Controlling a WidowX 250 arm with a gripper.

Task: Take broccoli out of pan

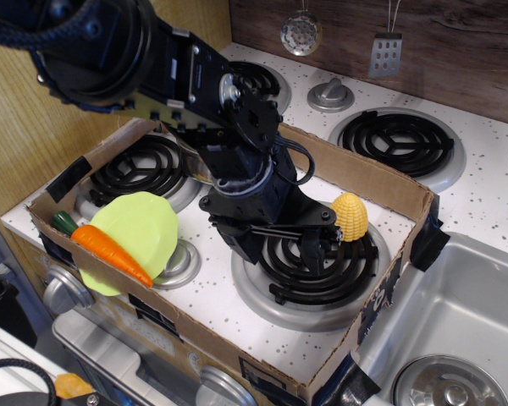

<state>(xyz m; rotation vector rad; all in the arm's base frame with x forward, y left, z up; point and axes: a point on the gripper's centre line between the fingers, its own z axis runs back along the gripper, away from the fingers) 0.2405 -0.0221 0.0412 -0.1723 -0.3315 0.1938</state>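
One robot arm reaches down over the front coil burner (317, 271), and its gripper (315, 252) hangs just above the coils with fingers spread wide, pinching nothing visible. The arm hides most of the pan (195, 165) at 10 o'clock from the gripper; the broccoli cannot be seen. One corn piece (349, 216) stands at 2 o'clock, and one lettuce leaf (140, 233) and one carrot (110, 252) lie at 9 o'clock.

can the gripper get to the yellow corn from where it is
Probably yes: the corn stands uncovered at the edge of the burner, close beside the gripper, with nothing visible between them.
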